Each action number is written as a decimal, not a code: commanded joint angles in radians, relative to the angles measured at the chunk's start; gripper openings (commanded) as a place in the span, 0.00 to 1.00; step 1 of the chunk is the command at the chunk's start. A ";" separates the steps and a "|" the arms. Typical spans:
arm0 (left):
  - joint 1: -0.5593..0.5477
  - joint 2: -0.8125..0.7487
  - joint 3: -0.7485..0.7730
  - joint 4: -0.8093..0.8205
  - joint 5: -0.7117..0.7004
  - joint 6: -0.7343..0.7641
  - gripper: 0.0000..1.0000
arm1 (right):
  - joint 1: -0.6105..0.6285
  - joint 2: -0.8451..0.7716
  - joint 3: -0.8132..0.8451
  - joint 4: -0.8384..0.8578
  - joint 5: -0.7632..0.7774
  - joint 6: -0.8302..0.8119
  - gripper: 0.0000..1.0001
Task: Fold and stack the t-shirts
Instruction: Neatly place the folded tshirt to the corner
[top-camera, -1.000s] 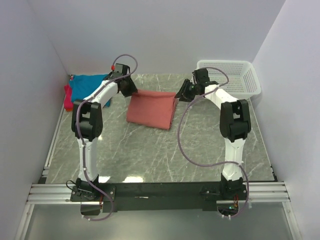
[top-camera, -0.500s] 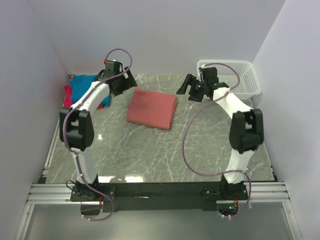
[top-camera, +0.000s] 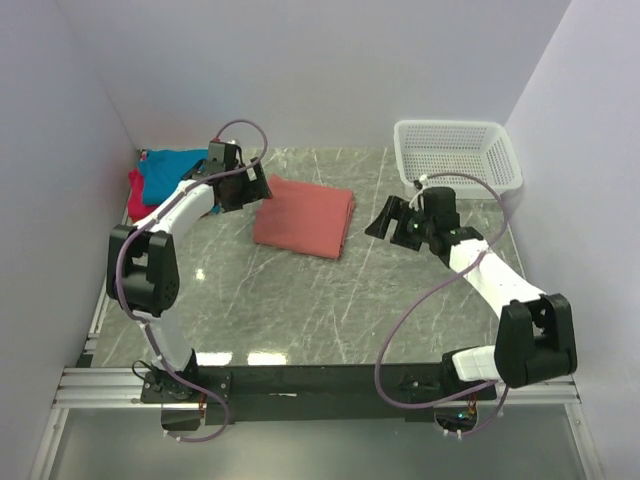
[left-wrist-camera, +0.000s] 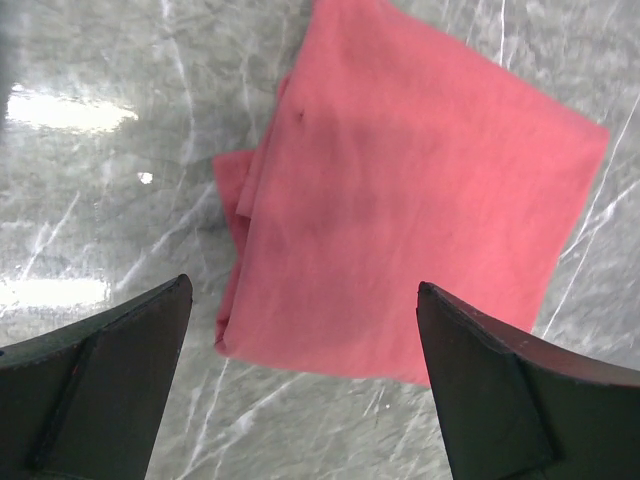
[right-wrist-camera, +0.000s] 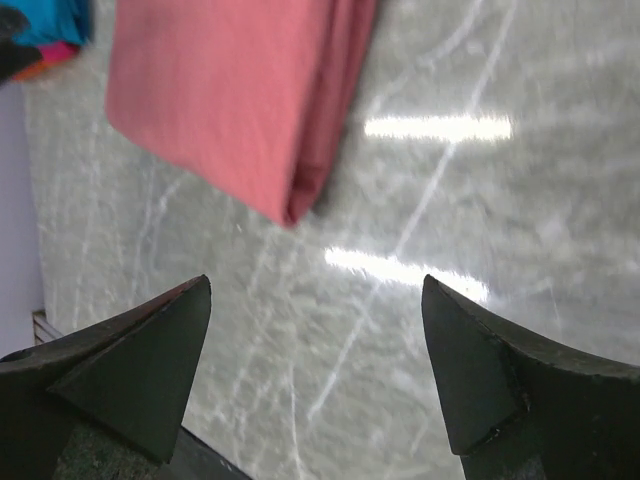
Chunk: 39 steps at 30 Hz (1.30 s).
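The salmon-red t-shirt (top-camera: 304, 217) lies folded flat on the marble table, back centre; it also shows in the left wrist view (left-wrist-camera: 410, 210) and the right wrist view (right-wrist-camera: 230, 90). The teal-blue t-shirt (top-camera: 170, 170) lies on the magenta-pink one (top-camera: 135, 193) at the back left. My left gripper (top-camera: 255, 187) is open and empty, just left of the red shirt's edge; in its wrist view (left-wrist-camera: 305, 375) the shirt lies ahead of the jaws. My right gripper (top-camera: 385, 220) is open and empty, right of the shirt, over bare table (right-wrist-camera: 315, 345).
A white plastic mesh basket (top-camera: 458, 160) stands at the back right corner. The walls close in the table on the left, back and right. The marble table (top-camera: 330, 310) stretches in front of the shirt toward the arm bases.
My right arm has drawn back toward the near right, away from the basket side of the shirt. My left gripper has shifted slightly up and toward the near side, by the shirt's left edge. The red shirt lies unmoved.
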<state>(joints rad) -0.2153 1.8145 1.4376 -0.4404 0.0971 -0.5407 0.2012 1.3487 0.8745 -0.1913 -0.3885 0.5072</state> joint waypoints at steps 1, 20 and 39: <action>-0.001 0.028 0.012 0.045 0.047 0.077 0.99 | 0.006 -0.091 -0.069 0.064 -0.007 -0.019 0.92; -0.077 0.354 0.237 -0.086 -0.082 0.097 0.90 | 0.004 -0.364 -0.144 -0.183 0.189 -0.104 0.92; -0.160 0.447 0.414 -0.232 -0.603 0.114 0.01 | 0.004 -0.422 -0.144 -0.185 0.235 -0.136 0.92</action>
<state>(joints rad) -0.3882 2.2562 1.8141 -0.6262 -0.2867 -0.4667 0.2031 0.9360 0.7265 -0.3901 -0.1753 0.3943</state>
